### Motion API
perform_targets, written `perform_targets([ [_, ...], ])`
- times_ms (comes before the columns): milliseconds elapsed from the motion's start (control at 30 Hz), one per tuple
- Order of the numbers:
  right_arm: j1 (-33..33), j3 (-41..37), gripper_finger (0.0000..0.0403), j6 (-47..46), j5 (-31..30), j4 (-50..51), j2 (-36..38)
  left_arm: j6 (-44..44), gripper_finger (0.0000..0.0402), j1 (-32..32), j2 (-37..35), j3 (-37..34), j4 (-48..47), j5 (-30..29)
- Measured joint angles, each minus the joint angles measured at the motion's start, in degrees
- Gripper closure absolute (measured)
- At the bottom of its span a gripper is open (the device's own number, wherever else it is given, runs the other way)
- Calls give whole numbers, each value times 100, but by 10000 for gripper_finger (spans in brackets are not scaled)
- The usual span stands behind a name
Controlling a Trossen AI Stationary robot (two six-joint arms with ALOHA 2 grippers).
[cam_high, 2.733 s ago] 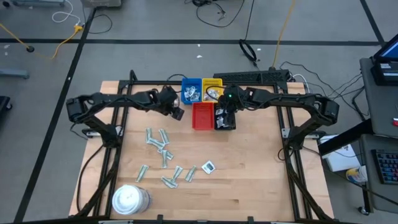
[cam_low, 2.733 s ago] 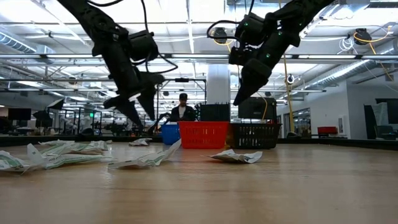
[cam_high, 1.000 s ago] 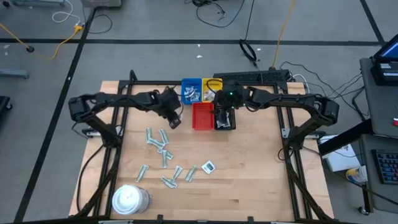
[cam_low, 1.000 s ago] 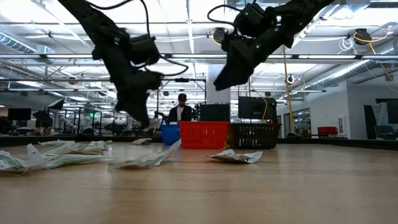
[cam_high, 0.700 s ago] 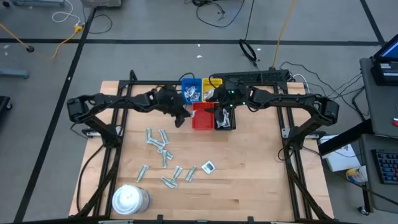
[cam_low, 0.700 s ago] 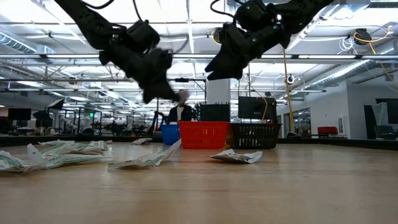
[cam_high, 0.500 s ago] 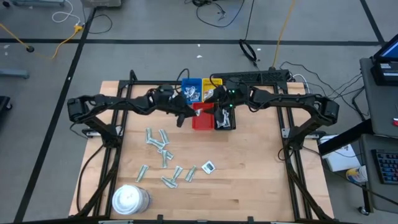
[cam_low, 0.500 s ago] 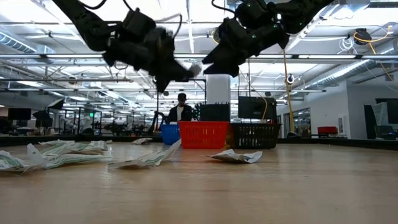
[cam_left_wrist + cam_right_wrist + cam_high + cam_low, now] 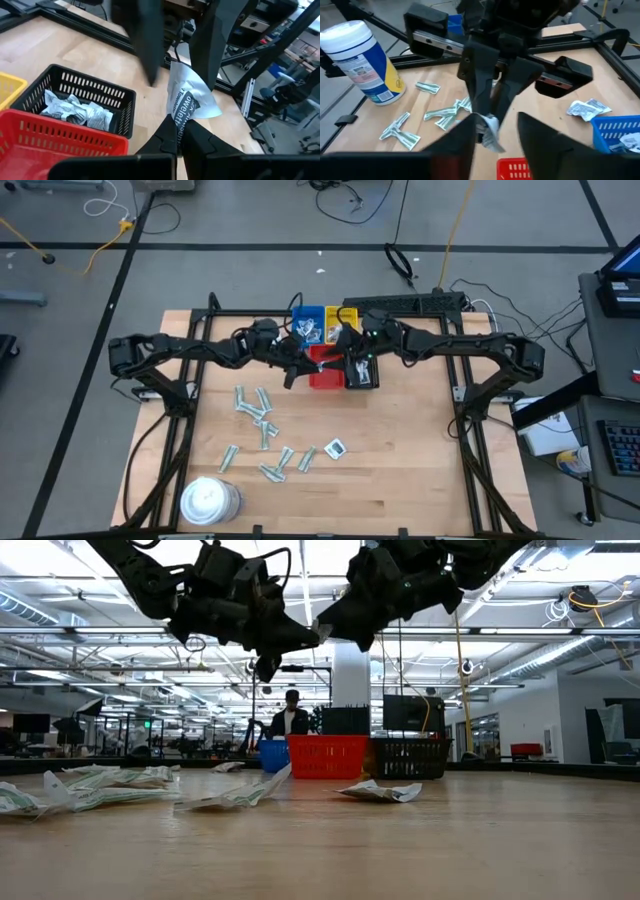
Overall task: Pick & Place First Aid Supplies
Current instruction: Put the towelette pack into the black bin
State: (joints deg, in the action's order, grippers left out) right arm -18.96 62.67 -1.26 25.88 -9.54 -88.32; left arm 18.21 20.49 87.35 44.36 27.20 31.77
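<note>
Above the red tray (image 9: 322,368), our left fingers (image 9: 177,134) pinch a packet (image 9: 189,97) tight; our right fingers (image 9: 495,129) straddle its free end, half closed. We should clamp squarely before the left lets go.

An open workshop with a grey floor (image 9: 250,275), strewn cables (image 9: 345,200) and bright ceiling lights (image 9: 300,585).

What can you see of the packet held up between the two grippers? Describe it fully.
The packet is a small, crinkled white wrapper with white lettering on a dark band. The shut left gripper pinches its lower edge, holding it in the air above the red tray. The right gripper has a finger on either side of it.
</note>
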Motion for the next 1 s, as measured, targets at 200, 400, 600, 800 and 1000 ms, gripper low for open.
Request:
perform_targets([
  [200, -28, 1, 391, -97, 386, 10, 1, 78, 396, -2, 0, 0, 17, -27],
  [400, -20, 2, 400, -131, 399, 74, 1, 181, 396, -2, 0, 0, 43, -15],
  [600, -148, 3, 402, -132, 420, 475, 121, 1186, 330, 85, 0, 0, -104, -57],
  [800, -443, 6, 402, 88, 407, 1711, 293, 1386, 244, 275, -7, 2, -535, 452],
  [1000, -544, 474, 402, 803, -210, 3495, 286, 1557, 200, 327, -7, 4, -632, 747],
])
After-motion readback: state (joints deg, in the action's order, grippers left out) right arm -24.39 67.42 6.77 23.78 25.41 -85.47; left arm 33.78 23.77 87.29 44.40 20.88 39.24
